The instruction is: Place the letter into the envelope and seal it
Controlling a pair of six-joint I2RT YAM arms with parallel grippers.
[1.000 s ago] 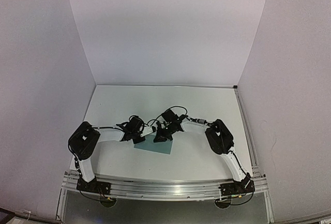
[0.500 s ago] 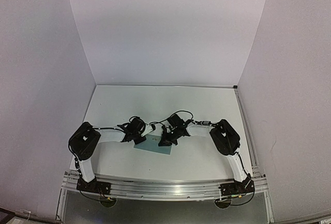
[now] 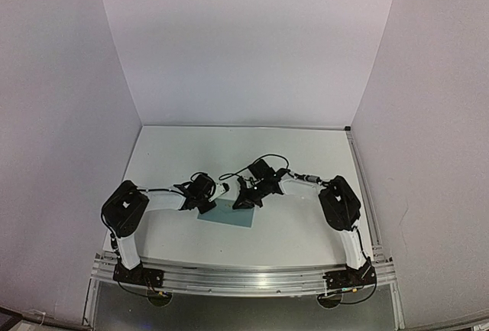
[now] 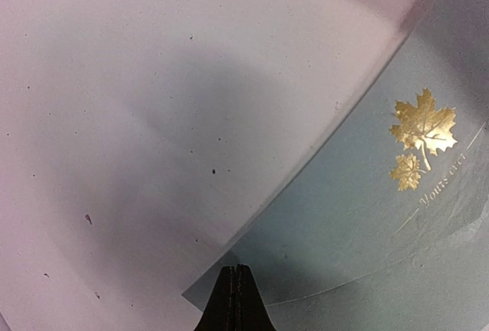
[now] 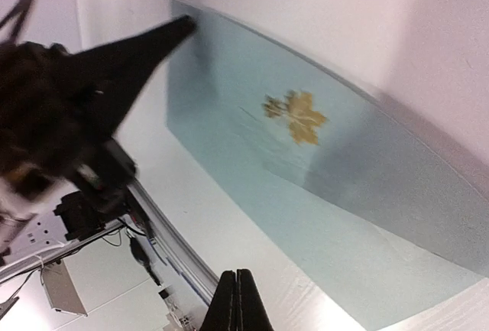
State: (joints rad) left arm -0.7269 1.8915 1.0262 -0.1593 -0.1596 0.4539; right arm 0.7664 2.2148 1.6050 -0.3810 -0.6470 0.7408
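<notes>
Shows envelope (image 3: pixel 228 215) flat on tbl (image 3: pixel 306 155), near front edge, btwn the two arms, pale teal face up w/ gold maple-leaf print (image 4: pixel 422 127) and a bit of script next to it. Finds L gripper (image 4: pixel 235 300) w/ fingers pressed together, nothing btwn them, tip right at envelope's corner on L side; can't tell if touching paper or a hair above. Gives same from R wrist cam: dark pointed tip at far corner of the teal sheet. Finds R gripper (image 5: pixel 237 300) also closed tight, pinching nothing, over bare tbl just beside envelope's long edge. Puts both wrists close together by envelope in top view, elbows bent outward. Shows white walls (image 3: pixel 244 48) around tbl on three sides.
</notes>
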